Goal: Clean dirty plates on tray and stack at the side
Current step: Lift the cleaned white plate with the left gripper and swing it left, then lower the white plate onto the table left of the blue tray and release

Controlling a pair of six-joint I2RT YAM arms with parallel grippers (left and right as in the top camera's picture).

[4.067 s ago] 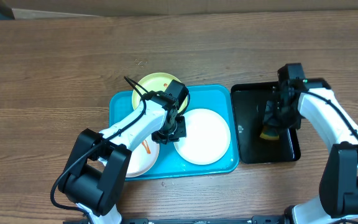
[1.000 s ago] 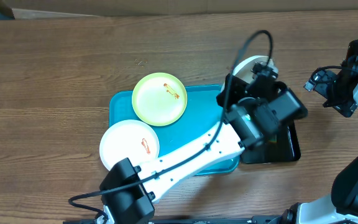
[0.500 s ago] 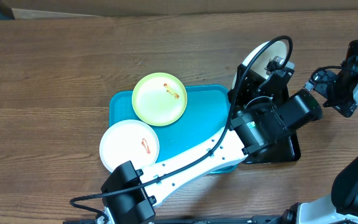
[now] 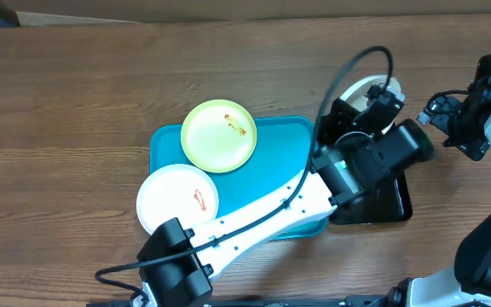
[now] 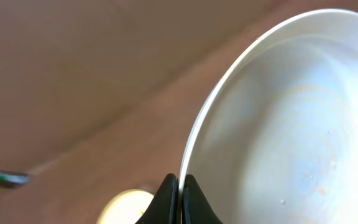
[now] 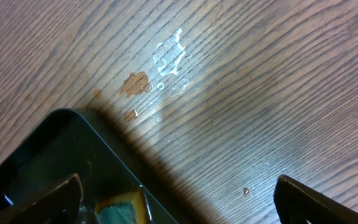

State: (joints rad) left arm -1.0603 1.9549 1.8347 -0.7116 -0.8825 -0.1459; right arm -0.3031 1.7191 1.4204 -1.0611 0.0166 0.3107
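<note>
My left gripper (image 5: 180,194) is shut on the rim of a white plate (image 5: 291,124), holding it tilted on edge. From overhead that plate (image 4: 359,88) and the left gripper (image 4: 380,101) hang over the far end of the black tray (image 4: 392,203). A pale yellow-green plate (image 4: 219,135) with orange smears lies on the far-left corner of the turquoise tray (image 4: 271,166). A white plate (image 4: 177,200) with an orange smear rests over the tray's near-left corner. My right gripper (image 4: 447,126) stands open over bare wood at the right, with nothing between its fingers (image 6: 61,194).
The black tray's corner (image 6: 48,149) and a yellow-green sponge (image 6: 122,208) show in the right wrist view. A wet patch (image 6: 169,55) and a brown stain (image 6: 135,83) mark the wood beside it. The left arm spans the turquoise tray diagonally.
The left arm has swung the held white plate, raising it edge-on over the black tray. The right arm has risen and moved away from the black tray, and its gripper has opened.
</note>
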